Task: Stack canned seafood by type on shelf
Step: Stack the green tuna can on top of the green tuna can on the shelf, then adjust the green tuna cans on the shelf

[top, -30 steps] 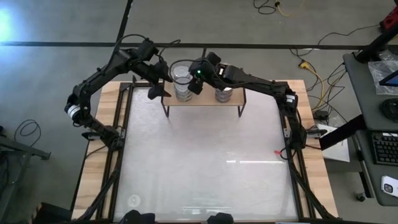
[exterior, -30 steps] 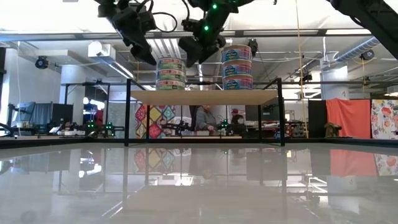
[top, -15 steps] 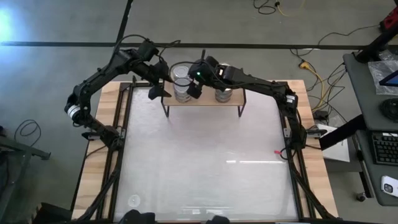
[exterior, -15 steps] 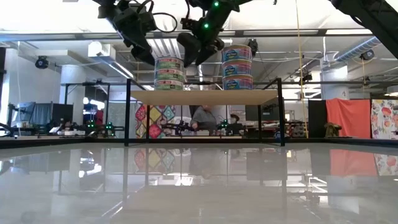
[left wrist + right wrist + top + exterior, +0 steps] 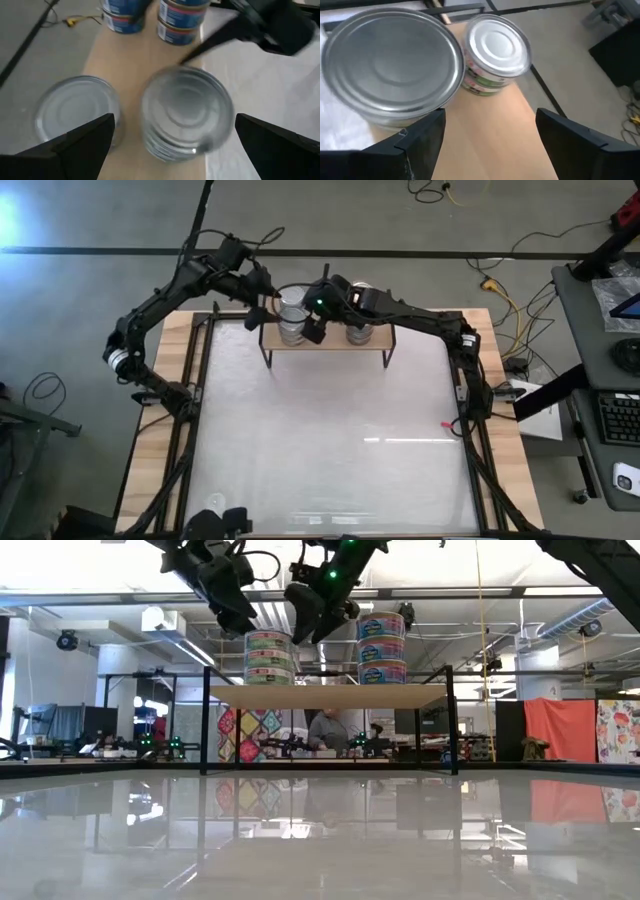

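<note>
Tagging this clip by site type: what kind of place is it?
Most likely a robotics lab or workshop, not a shop or home. Other black rigs stand across the open room, cables trail over the bare concrete floor, and a desk with a keyboard sits beside the table.

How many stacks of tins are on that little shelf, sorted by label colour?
Blue-label stacks: 2
Green-label stacks: 2
Total: 4 stacks
</note>
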Robot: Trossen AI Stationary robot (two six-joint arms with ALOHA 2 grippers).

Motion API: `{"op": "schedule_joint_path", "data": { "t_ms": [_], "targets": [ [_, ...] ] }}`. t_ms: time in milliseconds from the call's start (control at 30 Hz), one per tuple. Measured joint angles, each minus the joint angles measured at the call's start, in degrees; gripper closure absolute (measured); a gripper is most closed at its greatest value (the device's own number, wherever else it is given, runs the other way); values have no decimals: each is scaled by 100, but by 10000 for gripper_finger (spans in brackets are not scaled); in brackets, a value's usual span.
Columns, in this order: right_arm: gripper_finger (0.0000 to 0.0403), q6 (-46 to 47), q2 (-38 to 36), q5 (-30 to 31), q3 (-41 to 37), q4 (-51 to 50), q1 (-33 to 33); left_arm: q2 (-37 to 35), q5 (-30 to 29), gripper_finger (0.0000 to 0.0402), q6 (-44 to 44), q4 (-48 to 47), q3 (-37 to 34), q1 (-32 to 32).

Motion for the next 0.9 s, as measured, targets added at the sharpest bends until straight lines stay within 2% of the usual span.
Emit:
{"op": "schedule_joint_path", "data": {
  "t_ms": [167, 267, 333, 400, 467, 533, 600, 800, 900],
  "targets": [
    [94, -61, -4, -88, 0, -4, 61, -14, 3, 3, 39, 116, 7, 140],
    [92, -61, -23, -95, 0, -23, 56, -14, 3, 3, 504, 152, 7, 143],
    [94, -61, -56, -89, 0, -92, 54, 1, -32, 3, 404, 457, 7, 139],
    [98, -59, -112, -49, 0, -188, 54, 41, -559, 3, -268, 990, 9, 141],
    [103, -59, -196, -37, 0, -316, 56, 90, -1567, 3, -681, 1394, 10, 167],
    [108, -4, -290, -35, 0, -433, 56, 146, -2478, 3, -783, 1649, 11, 178],
    [113, 25, -367, -37, 2, -552, 56, 233, -3036, 3, -765, 1683, 24, 180],
    [125, 103, -540, -34, 2, -710, 56, 853, -3104, 3, -734, 1374, 611, 182],
    [130, 164, -568, -34, 2, -773, 60, 1328, -3083, 3, -633, 668, 1223, 188]
  ]
}}
